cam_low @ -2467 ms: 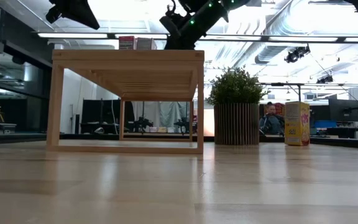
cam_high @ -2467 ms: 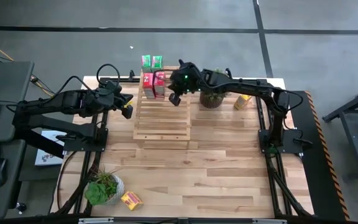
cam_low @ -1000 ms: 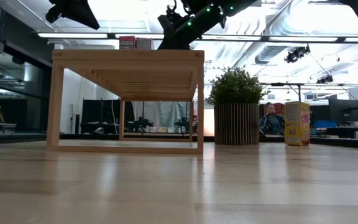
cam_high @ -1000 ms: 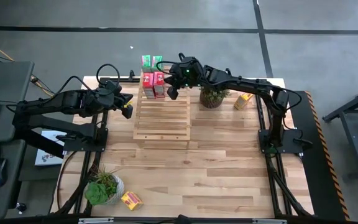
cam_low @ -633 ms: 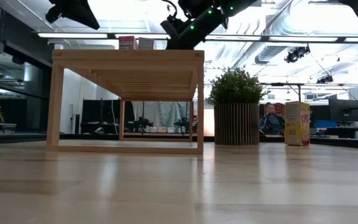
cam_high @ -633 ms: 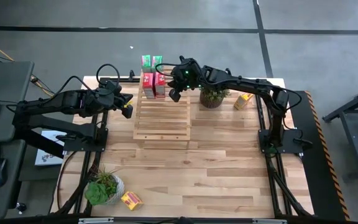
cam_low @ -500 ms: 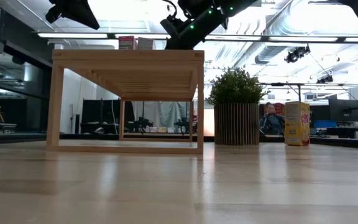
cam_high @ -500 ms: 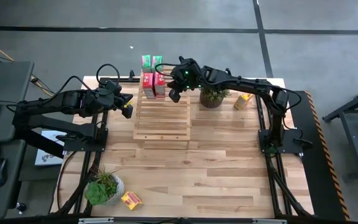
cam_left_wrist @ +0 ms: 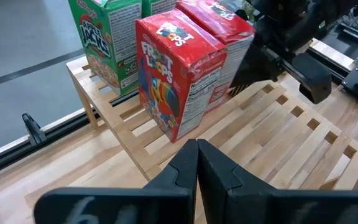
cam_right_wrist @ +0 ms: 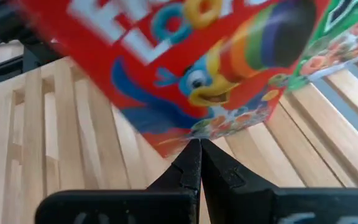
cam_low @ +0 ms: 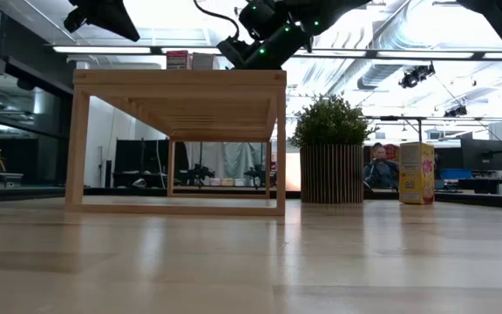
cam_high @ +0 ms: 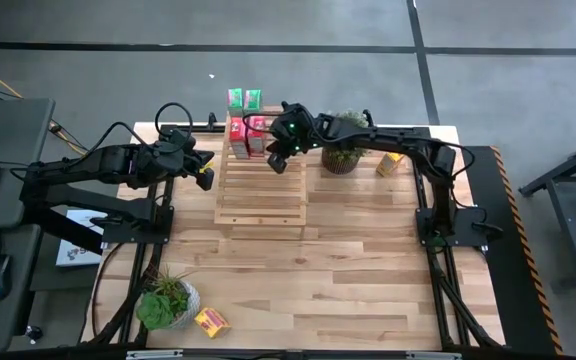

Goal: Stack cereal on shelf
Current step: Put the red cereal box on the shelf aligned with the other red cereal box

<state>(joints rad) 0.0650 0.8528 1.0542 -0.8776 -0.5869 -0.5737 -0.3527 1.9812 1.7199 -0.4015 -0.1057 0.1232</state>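
The shelf (cam_high: 261, 190), a pale slatted rack, stands at the table's far middle. On its far end stand two green cereal boxes (cam_high: 245, 98) and, just nearer, two red ones (cam_high: 248, 135), all upright on the slats. My right gripper (cam_high: 275, 157) is shut and slants down at the right-hand red box (cam_right_wrist: 185, 68) from the table's right. My left gripper (cam_high: 205, 178) hangs shut above the table, left of the shelf, its fingers (cam_left_wrist: 197, 158) pointing at the left-hand red box (cam_left_wrist: 173, 74) without reaching it. My right gripper's shut fingertips (cam_right_wrist: 197, 146) meet the lower edge (cam_right_wrist: 179, 146) of the right-hand red box's broad face, close to its near bottom corner. They slant down from the table's right. The box stands upright on the shelf's slats (cam_right_wrist: 73, 137).
A potted plant (cam_high: 343, 152) stands right of the shelf, with a yellow box (cam_high: 391, 163) upright to its right. At the near left corner are a second plant (cam_high: 168, 300) and a yellow box (cam_high: 210, 321) lying flat. A person (cam_low: 376, 166) sits in the room behind.
My right gripper has sunk toward the shelf top, tipped further down and rolled a little, its shut tips coming to the foot of the right-hand red box. The boxes stand where they were.
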